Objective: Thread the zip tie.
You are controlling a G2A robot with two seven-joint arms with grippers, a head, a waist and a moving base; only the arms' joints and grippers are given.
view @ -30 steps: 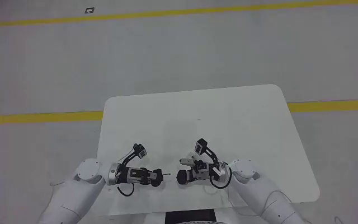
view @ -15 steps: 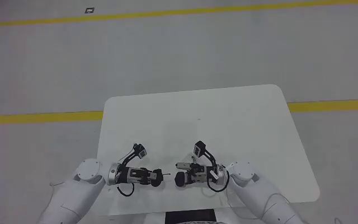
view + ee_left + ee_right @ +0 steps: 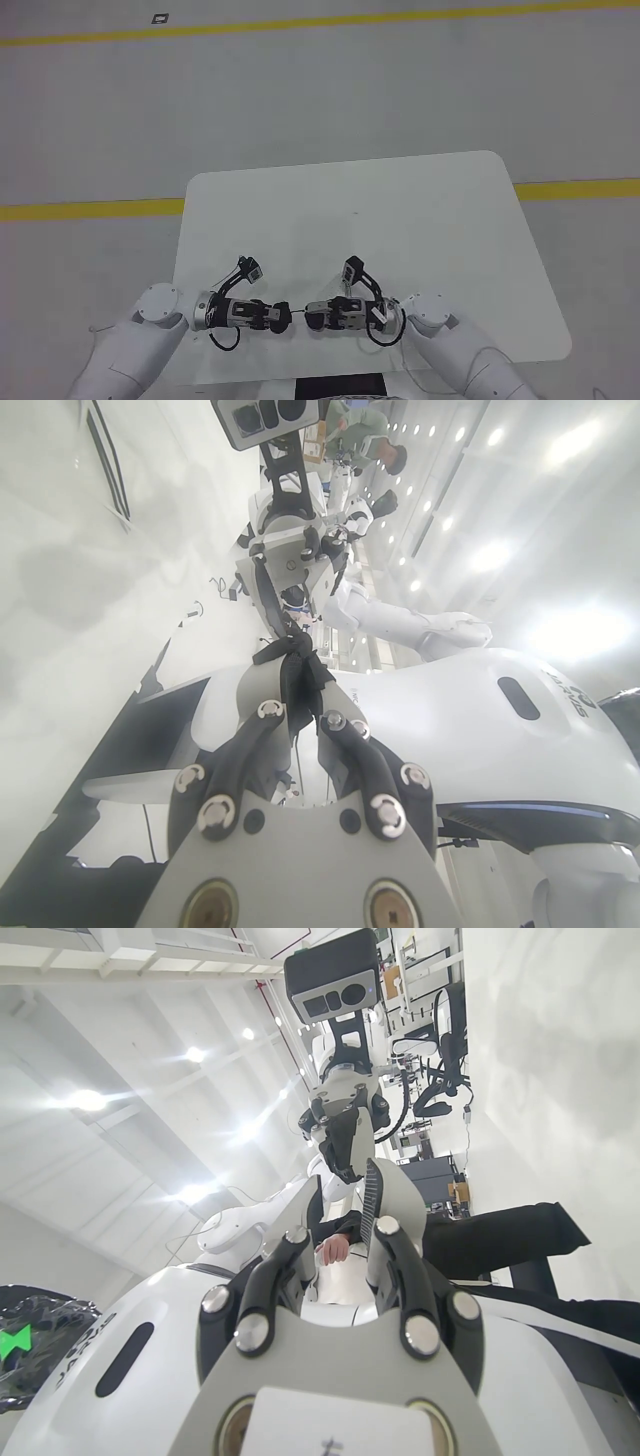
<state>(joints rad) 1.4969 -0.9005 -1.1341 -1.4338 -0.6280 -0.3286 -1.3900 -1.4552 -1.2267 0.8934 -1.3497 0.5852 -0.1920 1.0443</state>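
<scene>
The white rounded-corner table looks smooth and matt. The right gripper has matt black plastic links, shiny metal rivets and glossy white shells.

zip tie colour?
Black. The zip tie shows best in the top view, as a thin dark strip.

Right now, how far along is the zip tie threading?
Done: the left hand is shut on the zip tie, a thin dark strip poking from its tip. In hand: the closing right hand faces it tip to tip above the table. Left: no loop is visible, so threading looks unfinished.
</scene>
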